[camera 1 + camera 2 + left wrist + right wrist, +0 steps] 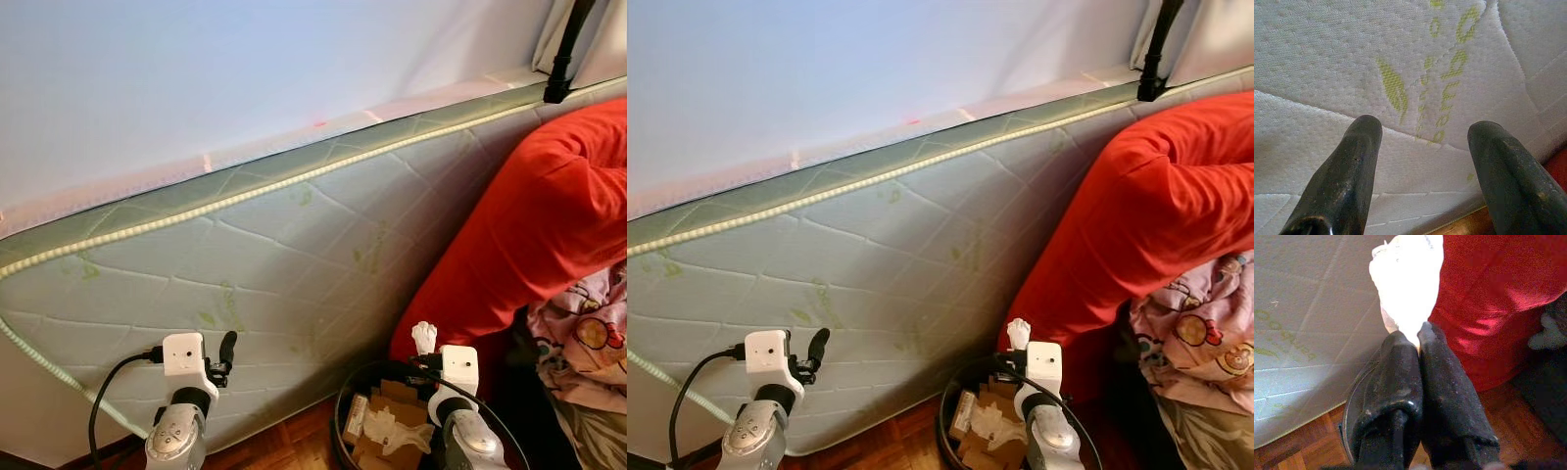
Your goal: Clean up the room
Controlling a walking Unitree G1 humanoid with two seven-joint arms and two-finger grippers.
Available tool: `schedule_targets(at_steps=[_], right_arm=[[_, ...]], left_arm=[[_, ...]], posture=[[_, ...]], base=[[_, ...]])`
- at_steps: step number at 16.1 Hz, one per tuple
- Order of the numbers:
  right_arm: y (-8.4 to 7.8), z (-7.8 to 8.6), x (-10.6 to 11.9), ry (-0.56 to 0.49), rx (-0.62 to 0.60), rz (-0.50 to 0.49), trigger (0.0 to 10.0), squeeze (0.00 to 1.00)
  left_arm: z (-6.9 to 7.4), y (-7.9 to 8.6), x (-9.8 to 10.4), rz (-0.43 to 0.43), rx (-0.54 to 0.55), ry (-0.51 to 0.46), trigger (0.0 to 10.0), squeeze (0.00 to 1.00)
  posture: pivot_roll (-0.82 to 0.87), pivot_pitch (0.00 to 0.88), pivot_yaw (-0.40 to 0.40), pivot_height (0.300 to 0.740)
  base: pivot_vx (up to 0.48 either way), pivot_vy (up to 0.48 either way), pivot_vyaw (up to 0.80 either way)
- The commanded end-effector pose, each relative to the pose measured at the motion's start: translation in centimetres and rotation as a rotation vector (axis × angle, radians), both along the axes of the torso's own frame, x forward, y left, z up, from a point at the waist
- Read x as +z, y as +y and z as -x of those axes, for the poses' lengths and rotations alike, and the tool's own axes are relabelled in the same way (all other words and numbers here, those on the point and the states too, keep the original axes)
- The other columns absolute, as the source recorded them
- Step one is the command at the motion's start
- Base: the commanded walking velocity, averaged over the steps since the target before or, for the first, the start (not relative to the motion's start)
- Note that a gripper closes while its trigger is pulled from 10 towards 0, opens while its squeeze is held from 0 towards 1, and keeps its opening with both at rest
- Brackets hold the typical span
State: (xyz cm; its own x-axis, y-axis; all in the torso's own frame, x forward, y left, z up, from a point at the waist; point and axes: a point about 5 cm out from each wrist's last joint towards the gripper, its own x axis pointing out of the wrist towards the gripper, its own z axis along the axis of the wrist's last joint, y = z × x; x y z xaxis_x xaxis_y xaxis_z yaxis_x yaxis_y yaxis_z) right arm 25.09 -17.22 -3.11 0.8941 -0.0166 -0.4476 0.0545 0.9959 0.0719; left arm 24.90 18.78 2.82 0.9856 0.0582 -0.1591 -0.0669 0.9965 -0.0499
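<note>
The right gripper (pixel 1419 340) has its fingers (pixel 1400 382) clenched on a crumpled white tissue (pixel 1408 281). The tissue is pinched at its lower end between the two fingertips, and most of it sticks out past them as a loose wad. In the head views the tissue (pixel 423 338) is held just above the far rim of a round black waste bin (pixel 345 431), which stands on the wooden floor (pixel 284 446) right beside the mattress. The bin already holds brown cardboard pieces (pixel 377 406) and more crumpled white paper (pixel 392 429).

The mattress (pixel 255 255) is the big thing here: a quilted, pale green-grey one standing on its edge and leaning back against the white wall (pixel 196 78), with faint green print on its cover. The bin sits at its lower edge. Draped against the mattress, over and beyond the bin, is a large red cloth (pixel 539 215); beside that lies a pink patterned fabric (pixel 588 338).

The left gripper (pixel 1422 132) is held up in front of the mattress face, away from the bin. Its fingers (pixel 1347 181) are released, spread well apart with nothing between them, and the quilted cover with its green lettering lies beyond them; whether they touch it cannot be told.
</note>
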Motion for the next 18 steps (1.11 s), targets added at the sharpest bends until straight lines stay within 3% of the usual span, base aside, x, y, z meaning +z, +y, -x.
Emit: schedule_targets(at_steps=[1,18], right_arm=[[0.19,-0.09,-0.09,0.019,0.001,-0.006,10.0,0.00],[0.27,-0.32,0.21,-0.010,0.006,-0.007,10.0,0.00]], left_arm=[[0.09,0.17,-0.14,-0.004,0.002,0.016,10.0,0.00],[-0.08,0.40,-0.66,0.000,0.001,0.026,10.0,0.00]], posture=[[0.00,0.055,0.004,0.696],[0.01,0.042,0.005,0.667]], base=[[0.000,0.000,0.00],[0.000,0.000,0.00]])
